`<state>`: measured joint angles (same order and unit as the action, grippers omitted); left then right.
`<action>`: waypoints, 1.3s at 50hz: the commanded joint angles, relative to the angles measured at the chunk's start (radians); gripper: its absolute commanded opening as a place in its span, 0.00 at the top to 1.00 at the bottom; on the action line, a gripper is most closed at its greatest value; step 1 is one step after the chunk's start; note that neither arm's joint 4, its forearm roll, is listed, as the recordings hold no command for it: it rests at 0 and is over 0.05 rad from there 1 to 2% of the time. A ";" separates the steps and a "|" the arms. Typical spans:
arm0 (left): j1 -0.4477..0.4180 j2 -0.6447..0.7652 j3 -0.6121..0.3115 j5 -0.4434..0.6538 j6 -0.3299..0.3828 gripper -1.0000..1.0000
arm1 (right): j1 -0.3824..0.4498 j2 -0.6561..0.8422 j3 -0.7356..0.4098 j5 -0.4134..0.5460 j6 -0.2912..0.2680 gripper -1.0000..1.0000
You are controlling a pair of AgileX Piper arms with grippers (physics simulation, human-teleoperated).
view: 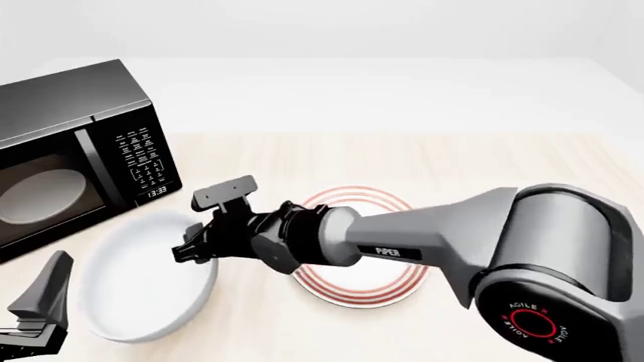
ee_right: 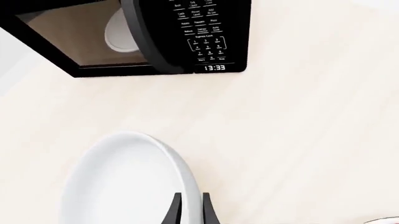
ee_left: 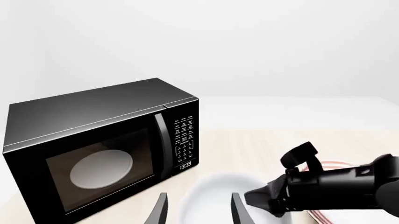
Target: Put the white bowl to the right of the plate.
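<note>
Near edge of the desk (view: 483,162), left corner: the left gripper (ee_left: 197,210) sits low, barely in frame in the front view. Its wrist view shows two dark fingers spread well apart with nothing between them, the bowl's pale rim showing beyond the gap. Jaws open, idle.

Just beyond, left of centre: the white bowl (view: 141,275) rests on the desk surface, upright. It is left of the plate (view: 357,290), near it but not touching; a strip of bare desk shows between them below the gripper. That is the wrong side for the task.

The right arm reaches across from the right, passing over the plate. The right gripper (view: 191,249) is at the bowl's rim on the plate side. In its wrist view the two fingertips (ee_right: 176,212) stand close together on either side of the rim, apparently pinching it. Judged gripping the rim, though pad contact is not fully visible.

Far left: a black microwave (view: 71,154), door closed, pale disc inside, clock lit.

Progress: early. A grasp seems made; the bowl appears not yet lifted. Left to do: lift, carry over or around the plate, set down on bare desk to the plate's right, release. Open desk shows on that side.
</note>
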<state>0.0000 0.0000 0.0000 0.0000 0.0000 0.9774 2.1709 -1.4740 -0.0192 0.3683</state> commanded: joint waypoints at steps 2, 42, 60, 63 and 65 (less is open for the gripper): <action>0.000 0.000 0.000 0.000 0.000 0.00 | -0.018 -0.111 0.048 0.032 -0.058 1.00; 0.000 0.000 0.000 0.000 0.000 0.00 | -0.338 -0.607 0.464 -0.057 -0.145 1.00; 0.000 0.000 0.000 0.000 0.000 0.00 | -0.575 -0.777 0.647 -0.106 -0.129 1.00; 0.000 0.000 0.000 0.000 0.000 0.00 | -0.613 -0.800 0.665 -0.114 -0.129 1.00; 0.000 0.000 0.000 0.000 0.000 0.00 | -0.620 -0.825 0.684 -0.110 -0.125 1.00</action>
<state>0.0000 0.0000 0.0000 0.0000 0.0000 0.4714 1.4434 -0.8669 -0.1342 0.3243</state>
